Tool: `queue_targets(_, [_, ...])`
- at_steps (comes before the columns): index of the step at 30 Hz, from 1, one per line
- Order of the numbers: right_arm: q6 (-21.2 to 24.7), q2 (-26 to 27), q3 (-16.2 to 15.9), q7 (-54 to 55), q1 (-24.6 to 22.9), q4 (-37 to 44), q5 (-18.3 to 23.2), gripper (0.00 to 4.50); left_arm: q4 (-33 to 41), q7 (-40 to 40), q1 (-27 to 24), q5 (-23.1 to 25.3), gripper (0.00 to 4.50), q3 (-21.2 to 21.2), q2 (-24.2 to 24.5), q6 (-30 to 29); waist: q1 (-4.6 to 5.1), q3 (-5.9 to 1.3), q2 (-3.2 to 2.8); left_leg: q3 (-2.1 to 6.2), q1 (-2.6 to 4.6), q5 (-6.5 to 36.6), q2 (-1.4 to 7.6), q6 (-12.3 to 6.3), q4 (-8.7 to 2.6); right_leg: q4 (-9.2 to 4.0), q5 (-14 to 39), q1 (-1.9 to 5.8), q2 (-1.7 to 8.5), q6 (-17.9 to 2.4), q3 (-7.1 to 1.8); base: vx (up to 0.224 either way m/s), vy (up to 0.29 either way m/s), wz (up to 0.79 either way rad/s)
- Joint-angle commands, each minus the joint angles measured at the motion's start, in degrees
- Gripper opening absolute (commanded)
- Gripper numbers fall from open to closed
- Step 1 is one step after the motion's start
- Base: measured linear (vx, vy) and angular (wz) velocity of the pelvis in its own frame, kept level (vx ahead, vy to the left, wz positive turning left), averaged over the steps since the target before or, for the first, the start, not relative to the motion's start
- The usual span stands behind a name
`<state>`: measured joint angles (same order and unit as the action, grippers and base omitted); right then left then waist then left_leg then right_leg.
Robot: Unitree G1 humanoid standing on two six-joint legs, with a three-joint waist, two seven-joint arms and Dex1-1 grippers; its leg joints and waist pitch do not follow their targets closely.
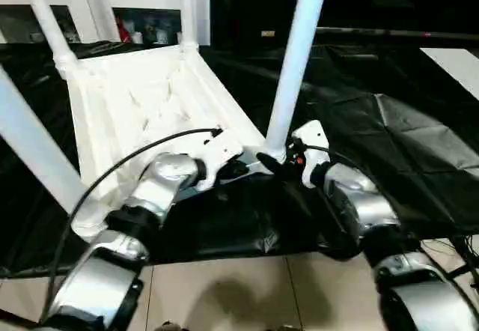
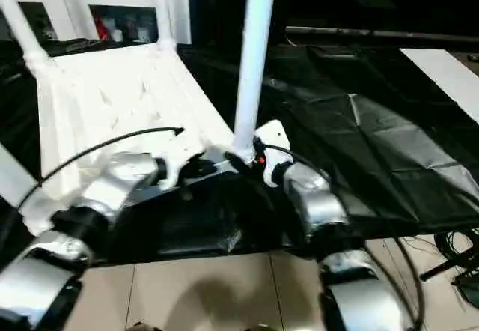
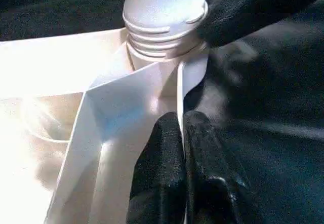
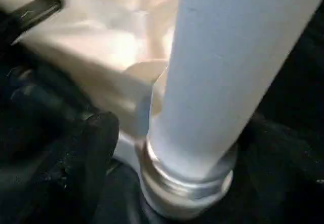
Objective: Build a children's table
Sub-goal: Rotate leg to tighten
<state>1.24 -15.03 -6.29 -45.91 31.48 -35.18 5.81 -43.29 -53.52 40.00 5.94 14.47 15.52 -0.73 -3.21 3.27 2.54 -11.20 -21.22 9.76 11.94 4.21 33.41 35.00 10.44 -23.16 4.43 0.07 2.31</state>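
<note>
At the near corner of the upturned tabletop, the left claw pinched the rim shut while the right claw, grip unclear, should keep turning the leg squarely into its socket.

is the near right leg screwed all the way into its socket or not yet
Not yet. The leg stands upright in the corner socket, but several rings of its thread still show above the socket rim.
</note>
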Motion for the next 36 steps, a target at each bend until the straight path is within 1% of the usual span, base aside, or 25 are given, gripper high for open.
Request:
queue_targets(1, [2.6,-1.9,-0.6,-4.2,-2.3,6.3,2.6,3.96,1.3,-2.5,-1.1,-0.8,0.00,0.7,1.1,0.6,-0.31,-3.84,-0.49,0.56,0.97,12.6,1.41,-3.22,-3.68,-4.01,9.7,2.63,3.10,-12.7,-2.08,0.000,0.000,0.00])
queue_targets(2, [2.9,-2.2,-0.5,-4.3,-2.7,7.1,2.9,3.96,1.4,-2.6,-1.2,-0.8,0.00,0.7,1.3,0.6,-0.19,-3.84,-0.17,0.54,0.81,12.7,1.45,-2.91,-3.74,-4.00,9.2,2.59,3.00,-12.9,-2.03,0.000,0.000,0.00])
queue_targets(3, [4.2,-3.3,-0.1,-5.2,-4.9,11.1,4.5,3.96,1.9,-3.4,-1.6,-0.9,0.00,0.7,2.3,0.6,-0.25,-3.77,-0.62,0.61,0.88,13.1,1.39,-2.65,-3.85,-4.03,9.3,2.58,2.91,-13.0,-2.01,0.000,0.000,0.00])
queue_targets(5, [5.2,-3.7,0.3,-5.7,-6.0,13.2,5.4,3.96,2.1,-3.8,-1.8,-0.8,0.00,0.7,2.9,1.1,-0.23,-3.79,-0.61,0.62,0.90,14.2,1.43,-2.27,-3.92,-4.11,9.3,2.58,2.88,-12.9,-2.03,0.000,0.000,0.00])
queue_targets(6, [7.4,-4.8,1.5,-5.7,-9.9,19.7,7.5,3.96,2.8,-3.8,-2.3,-0.8,0.00,0.0,4.3,1.3,-0.24,-3.67,-1.33,0.70,0.98,15.3,1.32,-1.73,-4.02,-4.21,10.4,2.51,2.87,-12.8,-2.03,0.000,0.000,0.00])
queue_targets(7, [8.5,-4.9,2.3,-5.1,-11.5,22.1,8.5,3.96,3.1,-3.1,-2.4,-0.8,0.00,-0.5,4.7,1.3,-0.35,-3.65,-0.99,0.65,1.01,15.6,1.43,-1.73,-4.08,-4.47,10.4,2.62,2.85,-12.3,-2.10,0.000,0.000,0.00])
queue_targets(8, [9.6,-5.0,2.9,-4.7,-12.5,23.8,9.0,3.96,3.4,-2.8,-2.6,-0.8,0.00,-0.8,5.0,1.2,-0.36,-3.68,-1.57,0.92,0.82,15.8,1.38,-1.49,-4.20,-4.17,10.2,2.76,2.95,-12.0,-2.10,0.000,0.000,0.00])
queue_targets(9, [9.4,-4.6,3.9,-3.0,-13.5,24.6,8.9,3.96,4.0,-2.2,-3.0,-0.9,0.00,-1.3,5.3,0.9,0.14,-3.74,-1.10,0.91,0.62,16.3,1.23,-0.89,-4.23,-4.42,11.7,2.77,2.88,-11.7,-1.95,0.000,0.000,0.00])
queue_targets(10, [9.6,-4.3,4.6,-1.8,-14.2,25.6,8.8,3.96,4.6,-2.0,-3.3,-0.9,0.00,-1.6,5.5,0.6,0.20,-3.67,-1.53,0.93,0.72,16.6,1.20,-0.54,-4.22,-4.48,12.6,2.61,2.91,-11.7,-1.95,0.000,0.000,0.00])
queue_targets(12, [10.6,-3.5,5.9,0.7,-15.2,26.3,8.9,3.96,5.3,-2.3,-4.0,-1.6,0.00,-2.2,5.7,-0.3,0.63,-3.62,-1.28,0.85,0.77,17.4,1.05,-0.22,-4.11,-4.79,15.0,2.48,2.86,-11.6,-1.96,0.000,0.000,0.00])
queue_targets(14, [11.4,-3.3,5.9,2.6,-16.1,26.7,8.3,3.96,5.5,-2.6,-4.6,-1.6,0.00,-2.0,6.4,0.2,0.90,-3.57,-1.71,0.90,0.76,17.5,1.05,-0.04,-4.15,-4.91,15.6,2.37,2.80,-11.4,-1.99,0.000,0.000,0.00])
queue_targets(15, [11.3,-3.4,5.6,3.3,-16.6,26.8,7.8,3.96,5.4,-2.4,-4.8,-1.3,0.00,-1.8,6.5,0.6,1.04,-3.62,-1.43,0.93,0.71,17.3,1.05,0.00,-4.17,-4.87,15.2,2.40,2.74,-11.3,-1.94,0.000,0.000,0.00])
queue_targets(17, [10.8,-3.4,5.4,4.9,-17.3,27.1,6.5,3.96,6.0,-2.3,-5.2,-1.7,0.00,-1.9,6.6,0.9,1.12,-3.63,-1.61,0.91,0.74,17.0,1.10,0.02,-4.12,-4.80,14.4,2.33,2.75,-11.5,-2.00,0.000,0.000,0.00])
queue_targets(18, [11.6,-3.1,5.7,5.7,-17.7,27.7,6.7,3.96,6.7,-2.5,-5.5,-1.9,0.00,-1.9,6.6,1.3,1.10,-3.74,-1.41,0.83,0.70,16.2,1.07,-0.13,-4.00,-4.62,12.9,2.41,2.70,-11.8,-2.02,0.000,0.000,0.00])
queue_targets(20, [11.4,-2.5,5.8,8.6,-17.3,27.0,5.2,3.96,8.2,-2.2,-6.3,-1.8,0.00,-1.7,6.8,5.0,1.12,-3.78,-1.63,0.88,0.53,14.7,1.10,-0.51,-4.02,-4.29,10.1,2.58,2.68,-12.5,-2.02,0.000,0.000,0.00])
queue_targets(21, [11.0,-2.1,5.9,9.8,-17.0,26.5,4.4,3.96,8.6,-1.8,-6.6,-1.7,0.00,-1.7,6.8,6.7,1.12,-3.83,-2.05,0.88,0.55,14.2,1.04,-0.48,-3.95,-4.17,8.9,2.58,2.61,-12.6,-1.99,0.000,0.000,0.00])
queue_targets(22, [10.9,-1.5,6.3,11.6,-16.6,25.8,3.7,3.96,8.8,-0.6,-6.6,-1.6,0.00,-2.1,6.4,5.1,1.27,-3.82,-1.80,0.72,0.67,13.9,1.04,-0.44,-3.84,-4.07,7.8,2.50,2.56,-13.0,-2.05,0.000,0.000,0.00])
queue_targets(23, [11.3,-0.8,6.8,13.3,-16.1,25.2,3.6,3.96,8.8,0.7,-6.5,-1.6,0.00,-2.5,5.9,3.9,1.21,-3.77,-1.85,0.70,0.69,14.0,0.98,-0.47,-3.86,-4.10,8.1,2.51,2.57,-13.1,-2.04,0.000,0.000,0.00])
queue_targets(24, [11.7,0.5,8.0,16.3,-15.3,24.2,3.9,3.96,9.2,2.4,-6.6,-1.9,0.00,-3.0,5.2,2.5,1.07,-3.74,-2.28,0.66,0.90,14.4,0.99,-0.26,-3.84,-4.12,8.8,2.39,2.65,-13.3,-2.10,0.000,0.000,0.00])
queue_targets(25, [11.9,1.3,8.6,18.3,-14.8,23.6,3.9,3.96,9.6,3.4,-6.9,-2.0,0.00,-3.3,4.8,2.2,1.18,-3.64,-2.25,0.64,0.87,14.9,0.99,0.19,-3.90,-4.23,9.9,2.35,2.66,-13.3,-2.09,0.000,0.000,0.00])
queue_targets(27, [11.0,1.9,8.5,20.0,-14.5,23.2,3.2,3.96,9.8,5.5,-7.0,-1.6,0.00,-3.4,4.2,1.9,1.10,-3.62,-2.24,0.65,0.92,15.2,0.94,0.43,-3.86,-4.36,11.2,2.43,2.61,-12.7,-2.11,0.000,0.000,0.00])
queue_targets(29, [10.3,2.2,7.7,21.2,-14.4,22.9,2.0,3.96,10.0,6.5,-7.0,-1.0,0.00,-3.0,3.8,1.2,1.09,-3.72,-2.42,0.71,0.71,14.0,0.88,0.42,-3.83,-4.20,9.5,2.65,2.54,-12.4,-2.12,0.000,0.000,0.00])
queue_targets(32, [9.9,2.3,7.5,21.7,-14.3,22.7,1.4,3.96,10.0,6.7,-6.8,-1.1,0.00,-2.8,3.1,1.2,1.17,-3.87,-2.46,0.60,0.68,12.1,0.74,-0.41,-3.56,-3.85,5.0,2.84,2.44,-13.3,-2.14,0.000,0.000,0.00])
queue_targets(35, [9.5,2.3,6.9,22.2,-14.3,22.4,0.8,3.96,10.0,7.3,-6.5,-1.0,0.00,-2.4,2.7,0.8,1.07,-3.89,-2.84,0.60,0.71,12.0,0.73,-0.81,-3.51,-3.83,4.6,2.87,2.48,-13.6,-2.11,0.000,0.000,0.00])
queue_targets(36, [9.5,2.4,6.8,22.3,-14.2,22.3,0.8,3.96,9.7,7.6,-6.3,-0.9,0.00,-2.3,2.7,0.7,1.11,-3.84,-2.89,0.57,0.91,13.7,0.72,-0.60,-3.60,-3.96,6.4,2.99,2.40,-13.5,-2.03,0.000,0.000,0.00])
